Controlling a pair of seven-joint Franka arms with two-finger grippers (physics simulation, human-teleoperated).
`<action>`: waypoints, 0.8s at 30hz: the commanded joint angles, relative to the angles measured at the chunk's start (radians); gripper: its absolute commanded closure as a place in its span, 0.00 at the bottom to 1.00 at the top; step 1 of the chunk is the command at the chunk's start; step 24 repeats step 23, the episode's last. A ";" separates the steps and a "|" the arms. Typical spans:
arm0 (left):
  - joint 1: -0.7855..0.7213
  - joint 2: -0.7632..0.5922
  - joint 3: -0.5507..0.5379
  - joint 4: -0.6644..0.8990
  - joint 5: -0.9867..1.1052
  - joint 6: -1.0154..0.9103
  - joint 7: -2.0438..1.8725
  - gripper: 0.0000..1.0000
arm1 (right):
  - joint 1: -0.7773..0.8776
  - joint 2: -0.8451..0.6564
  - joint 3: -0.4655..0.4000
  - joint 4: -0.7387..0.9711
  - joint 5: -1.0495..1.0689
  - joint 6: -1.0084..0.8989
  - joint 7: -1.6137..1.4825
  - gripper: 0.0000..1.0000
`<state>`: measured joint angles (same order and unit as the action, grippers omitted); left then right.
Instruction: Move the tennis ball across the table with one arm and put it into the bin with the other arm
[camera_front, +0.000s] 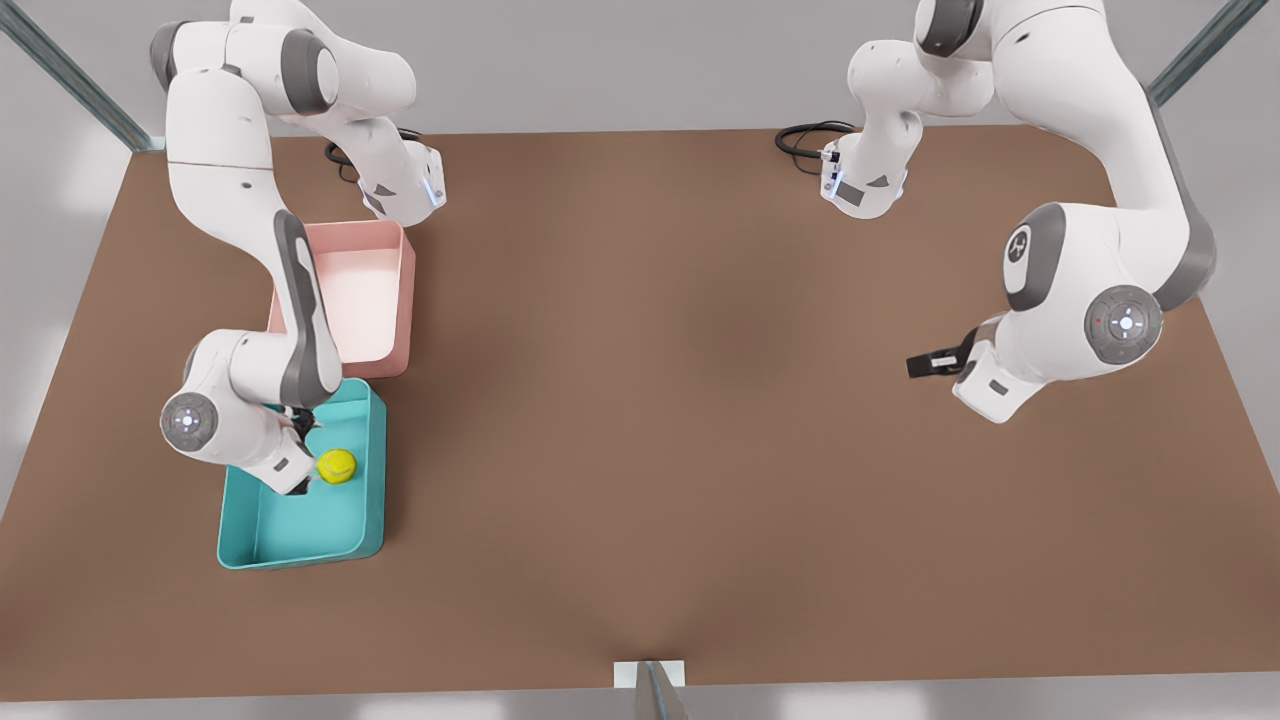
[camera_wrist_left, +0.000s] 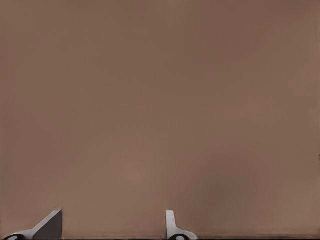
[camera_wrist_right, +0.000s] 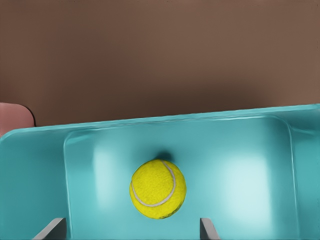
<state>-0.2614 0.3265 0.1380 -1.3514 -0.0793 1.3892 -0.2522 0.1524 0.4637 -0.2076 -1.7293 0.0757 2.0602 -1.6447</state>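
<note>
Scanning from the front view's left, I find the right gripper (camera_front: 305, 455) over the teal bin (camera_front: 262, 535), fingers spread with the ball (camera_front: 336, 466) lying loose between them on the bin floor. I'd call the drop done; only retreat remains. The ball is fuzzy yellow-green with a pale curved seam, the bin smooth plastic with rounded corners. A pink tray (camera_front: 395, 300) sits just beyond it. At right, the left gripper (camera_front: 925, 362) waits, spread above the matte brown table (camera_front: 680, 400).

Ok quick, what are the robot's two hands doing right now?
Right gripper: fingers open, holding nothing, over the tennis ball lying in the bin.
Left gripper: fingers open, empty, waiting over the bare table.
</note>
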 joint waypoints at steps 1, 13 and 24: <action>-0.002 -0.001 -0.005 0.002 0.000 -0.064 0.004 0.00 | 0.004 -0.014 0.007 0.085 -0.008 -0.242 0.898 0.00; -0.007 -0.001 -0.018 0.000 -0.005 -0.116 -0.005 0.00 | -0.037 -0.376 0.201 0.240 -0.131 -0.700 1.728 0.00; -0.005 0.002 -0.025 -0.006 -0.011 -0.115 -0.004 0.00 | -0.037 -0.375 0.197 0.240 -0.106 -0.698 1.726 0.00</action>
